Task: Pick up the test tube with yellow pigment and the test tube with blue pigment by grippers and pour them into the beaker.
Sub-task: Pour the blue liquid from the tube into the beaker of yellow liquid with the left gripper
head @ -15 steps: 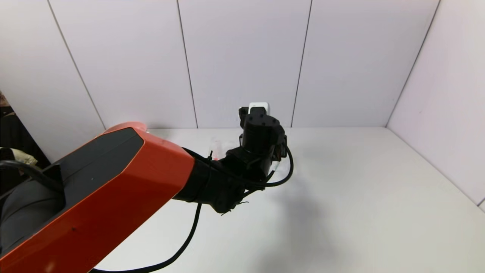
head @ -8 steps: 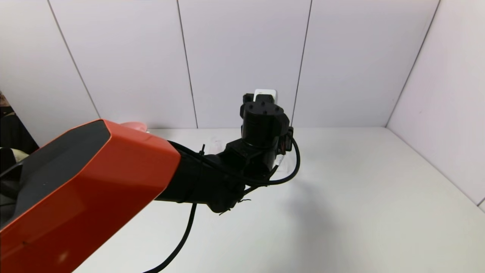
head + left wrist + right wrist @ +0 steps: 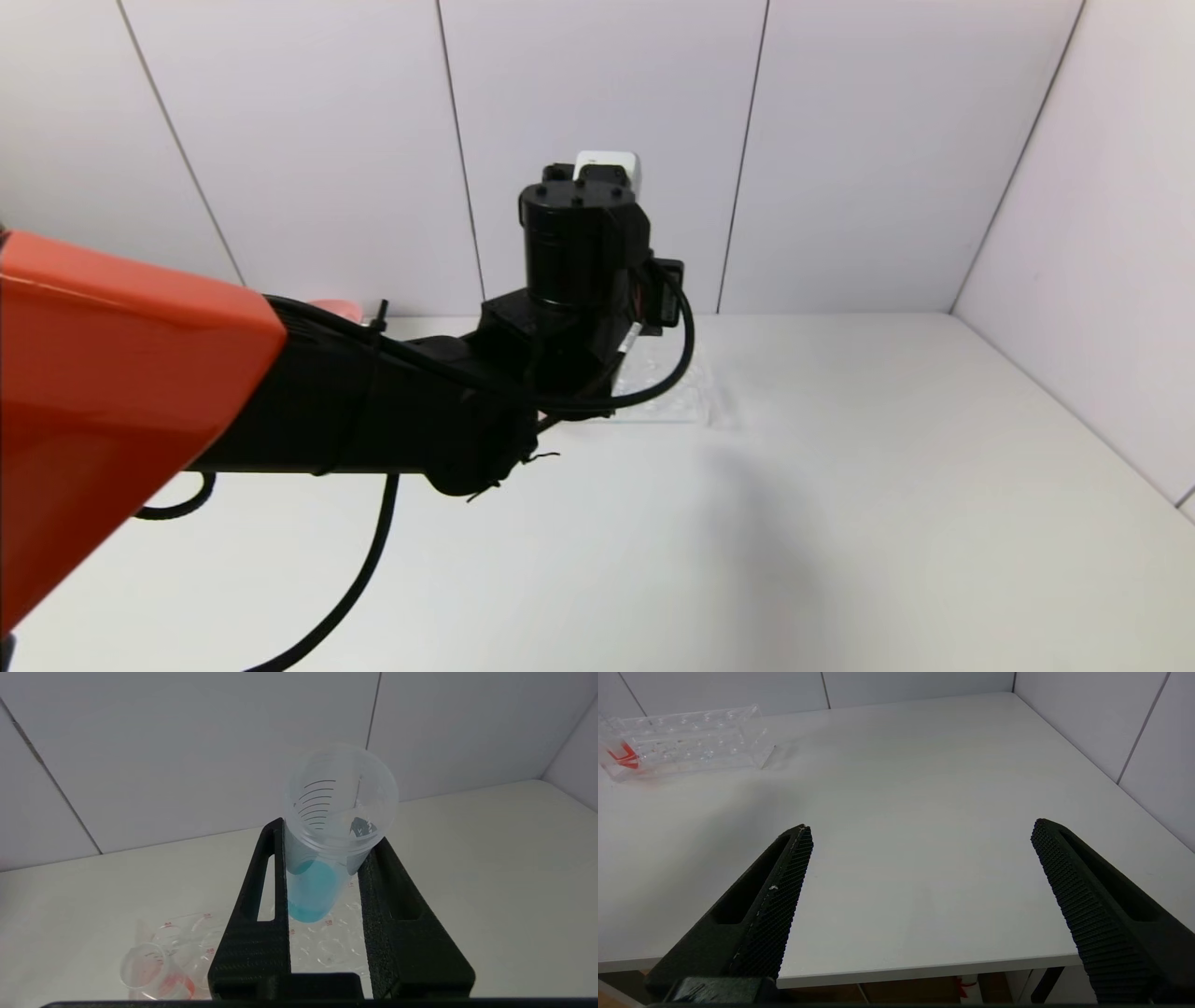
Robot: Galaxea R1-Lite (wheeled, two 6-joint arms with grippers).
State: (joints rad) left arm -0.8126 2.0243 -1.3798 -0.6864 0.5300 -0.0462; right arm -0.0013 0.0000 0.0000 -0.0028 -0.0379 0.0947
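In the left wrist view my left gripper (image 3: pixel 327 833) is shut on the test tube with blue pigment (image 3: pixel 313 891). This is a clear tube with black graduation lines and blue liquid at its round tip. I hold it upright, lifted clear above the clear tube rack (image 3: pixel 327 947). In the head view the left arm's wrist (image 3: pixel 579 271) hides the fingers and the tube. My right gripper (image 3: pixel 920 830) is open and empty, low over the table's front edge. The test tube with yellow pigment and the beaker are out of view.
A red-orange-tipped tube (image 3: pixel 159 975) rests in the rack's end; it also shows in the right wrist view (image 3: pixel 623 756). The rack (image 3: pixel 681 397) lies near the back wall. A pink bowl's rim (image 3: pixel 327 306) peeks out behind the left arm. Walls close the back and right.
My left arm has risen and swung to the left, carrying its wrist higher. The rack, hidden behind the wrist before, now shows on the table.
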